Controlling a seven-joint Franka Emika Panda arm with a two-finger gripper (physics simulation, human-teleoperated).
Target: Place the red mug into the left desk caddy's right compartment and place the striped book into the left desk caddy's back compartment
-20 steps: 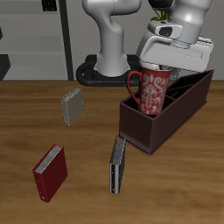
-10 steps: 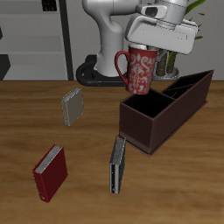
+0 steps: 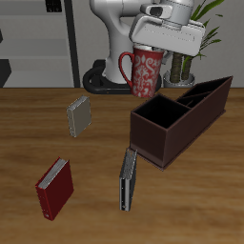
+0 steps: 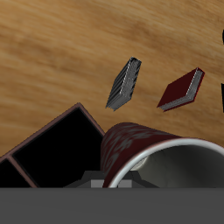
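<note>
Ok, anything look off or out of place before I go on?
Nothing spilled or damaged. The mug hangs tilted in the hand, in the air behind the caddy, not over its big end compartment. The striped book lies on the table before the caddy, untouched.

Red mug (image 4: 153, 149) held at rim, above left desk caddy (image 4: 48, 149); striped book (image 4: 123, 83) and dark red book (image 4: 181, 88) lie beyond on table (image 4: 52, 52).

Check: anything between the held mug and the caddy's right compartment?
Nothing visible. The end effector holds the red mug in the air, above and behind the right compartment, which looks empty; the striped book lies outside the caddy.
</note>
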